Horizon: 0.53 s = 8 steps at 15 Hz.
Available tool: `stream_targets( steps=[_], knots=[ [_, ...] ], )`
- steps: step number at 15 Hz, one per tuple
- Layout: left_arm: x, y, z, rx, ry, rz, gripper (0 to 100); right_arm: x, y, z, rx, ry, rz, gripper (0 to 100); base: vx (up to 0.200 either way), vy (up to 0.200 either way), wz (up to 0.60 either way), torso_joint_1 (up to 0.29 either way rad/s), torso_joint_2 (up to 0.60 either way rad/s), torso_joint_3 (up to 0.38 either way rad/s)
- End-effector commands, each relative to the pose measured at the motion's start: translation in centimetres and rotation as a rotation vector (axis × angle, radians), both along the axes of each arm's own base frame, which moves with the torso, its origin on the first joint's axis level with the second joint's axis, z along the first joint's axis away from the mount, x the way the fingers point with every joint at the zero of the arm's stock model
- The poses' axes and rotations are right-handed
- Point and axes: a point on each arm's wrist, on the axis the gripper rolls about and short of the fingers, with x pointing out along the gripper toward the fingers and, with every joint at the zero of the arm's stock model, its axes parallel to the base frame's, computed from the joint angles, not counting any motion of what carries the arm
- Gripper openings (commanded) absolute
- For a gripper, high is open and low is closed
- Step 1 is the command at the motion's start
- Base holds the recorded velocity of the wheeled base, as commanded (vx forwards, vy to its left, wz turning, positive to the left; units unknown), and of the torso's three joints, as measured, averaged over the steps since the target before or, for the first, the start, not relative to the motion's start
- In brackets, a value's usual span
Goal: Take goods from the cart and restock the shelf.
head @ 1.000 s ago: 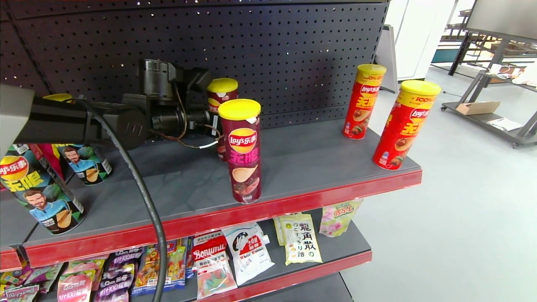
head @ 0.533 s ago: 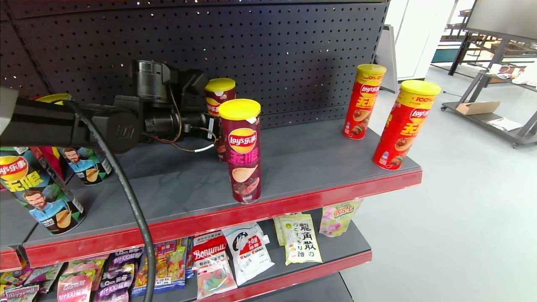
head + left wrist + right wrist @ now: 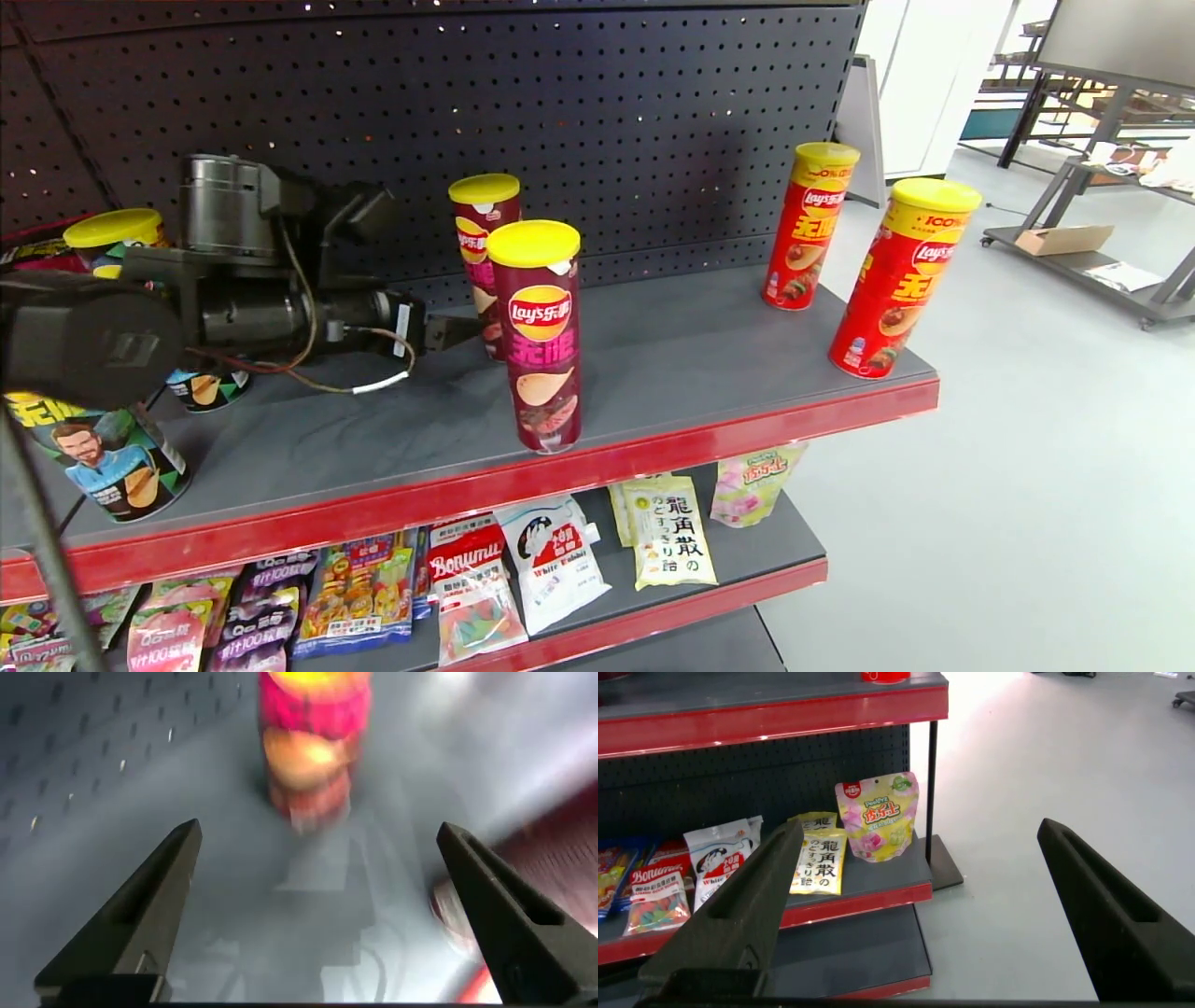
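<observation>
Left gripper (image 3: pixel 456 329): fingers apart, empty, near the rear maroon can (image 3: pixel 483 245) on the shelf (image 3: pixel 691 355).
Right gripper (image 3: pixel 920 826): fingers apart, empty.

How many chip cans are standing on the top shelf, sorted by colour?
Maroon cans: 2
Red cans: 2
Teal cans: 2, the rear one partly hidden
Total: 6
</observation>
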Motion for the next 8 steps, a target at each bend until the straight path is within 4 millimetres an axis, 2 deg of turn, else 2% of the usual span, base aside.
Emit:
stream_targets(
  steps=[1, 2, 3, 4, 6, 8],
  knots=[
    [-9.2, 2.8, 1.8, -0.014, -0.066, 0.014, 100, 0.0, 0.0, 0.0, 0.0, 0.001, 0.001, 100, 0.0, 0.0, 0.0, 0.0, 0.0, 0.0],
    [-14.6, 4.6, 1.9, 0.003, -0.143, 0.029, 100, 0.0, 0.0, 0.0, 0.0, -0.001, 0.001, 100, 0.0, 0.0, 0.0, 0.0, 0.0, 0.0],
    [-17.3, 5.4, 1.4, 0.033, -0.173, 0.033, 100, 0.0, 0.0, 0.0, 0.0, -0.001, 0.001, 100, 0.0, 0.0, 0.0, 0.0, 0.0, 0.0],
    [-21.1, 7.3, 0.6, 0.079, -0.146, 0.13, 100, 0.0, 0.0, 0.0, 0.0, -0.001, 0.001, 100, 0.0, 0.0, 0.0, 0.0, 0.0, 0.0],
    [-22.3, 8.5, 1.4, -0.033, -0.146, 0.303, 100, 0.0, 0.0, 0.0, 0.0, 0.001, 0.001, 100, 0.0, 0.0, 0.0, 0.0, 0.0, 0.0],
    [-22.6, 8.6, 1.5, -0.055, -0.151, 0.352, 100, 0.0, 0.0, 0.0, 0.0, 0.001, 0.001, 100, 0.0, 0.0, 0.0, 0.0, 0.0, 0.0]
  ],
)
